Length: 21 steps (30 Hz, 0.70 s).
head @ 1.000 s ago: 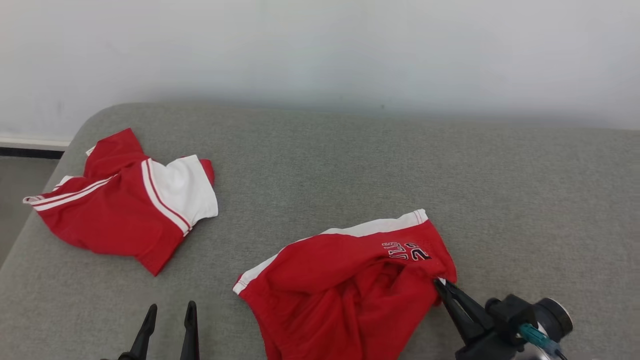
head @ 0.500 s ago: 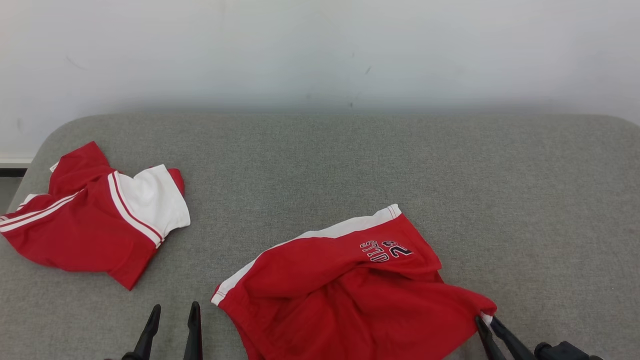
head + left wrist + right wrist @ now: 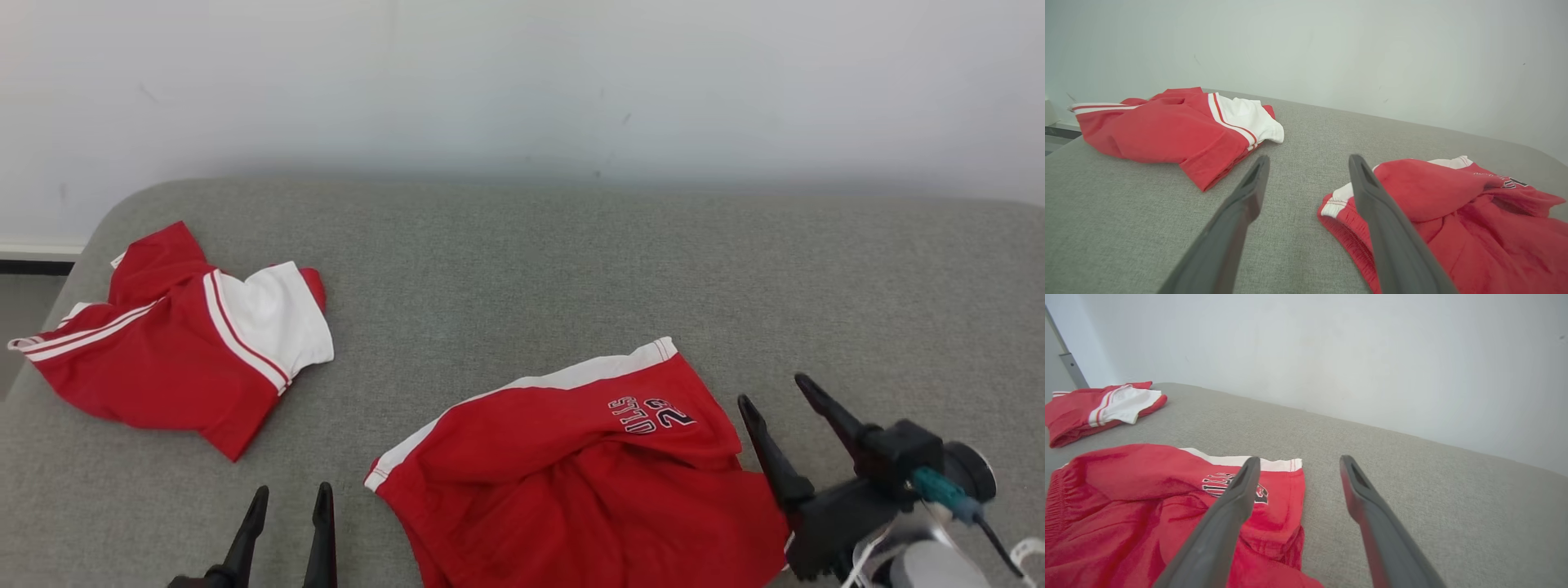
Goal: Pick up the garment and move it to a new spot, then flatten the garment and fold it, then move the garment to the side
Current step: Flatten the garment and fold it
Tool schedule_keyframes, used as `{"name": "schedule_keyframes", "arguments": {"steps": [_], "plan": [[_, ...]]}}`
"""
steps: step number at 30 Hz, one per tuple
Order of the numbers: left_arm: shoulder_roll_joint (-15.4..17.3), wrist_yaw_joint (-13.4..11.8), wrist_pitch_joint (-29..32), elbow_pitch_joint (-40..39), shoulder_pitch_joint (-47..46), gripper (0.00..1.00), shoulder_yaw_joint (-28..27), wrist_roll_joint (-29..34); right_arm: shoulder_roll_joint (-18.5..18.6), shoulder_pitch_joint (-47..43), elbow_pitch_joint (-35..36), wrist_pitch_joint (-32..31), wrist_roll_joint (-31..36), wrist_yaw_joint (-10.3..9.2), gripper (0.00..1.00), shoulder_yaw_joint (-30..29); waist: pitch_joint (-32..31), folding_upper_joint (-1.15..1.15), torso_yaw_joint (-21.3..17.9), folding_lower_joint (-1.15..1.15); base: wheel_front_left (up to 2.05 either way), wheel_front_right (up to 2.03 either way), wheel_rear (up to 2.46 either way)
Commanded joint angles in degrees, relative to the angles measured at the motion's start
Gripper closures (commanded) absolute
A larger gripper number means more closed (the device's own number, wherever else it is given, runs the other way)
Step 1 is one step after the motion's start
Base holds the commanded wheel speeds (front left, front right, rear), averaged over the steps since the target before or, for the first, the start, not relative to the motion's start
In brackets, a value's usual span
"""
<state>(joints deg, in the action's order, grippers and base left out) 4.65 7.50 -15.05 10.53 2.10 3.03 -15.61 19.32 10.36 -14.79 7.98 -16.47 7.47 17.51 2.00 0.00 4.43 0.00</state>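
Right pincer (image 3: 772, 390) gaping wide, nothing in it, hovering just beside the red shorts (image 3: 571, 474). They lie rumpled near the front edge of the grey cloth-covered table top (handy for both arms, I'd judge). Left pincer (image 3: 293, 492) open too, empty. Thin soft cloth, white side stripe, lumpy folds: flattening comes next, I reckon.
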Motion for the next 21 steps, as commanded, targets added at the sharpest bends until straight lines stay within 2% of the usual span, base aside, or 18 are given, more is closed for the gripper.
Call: {"name": "schedule_keyframes", "arguments": {"steps": [1,9,21], "plan": [[0.0,-0.04,-0.19,-0.08,-0.57,0.0,-0.02,0.67,0.14,0.81,-0.33,0.07,0.12,0.05,0.0,0.2,0.3,0.0,0.86,0.0,0.0,0.0,0.0],[-0.57,-0.04,-0.19,0.23,-2.52,0.0,1.31,-0.41,-0.78,14.72,-14.31,-2.83,0.08,0.05,0.0,2.74,2.31,0.0,5.48,0.0,0.0,0.0,0.0],[-1.05,-0.04,-0.19,0.67,-5.31,0.0,3.2,-1.47,-1.89,27.51,-34.97,-9.01,-3.5,0.04,0.0,6.85,6.43,0.0,9.87,0.0,0.0,0.0,0.0]]}}
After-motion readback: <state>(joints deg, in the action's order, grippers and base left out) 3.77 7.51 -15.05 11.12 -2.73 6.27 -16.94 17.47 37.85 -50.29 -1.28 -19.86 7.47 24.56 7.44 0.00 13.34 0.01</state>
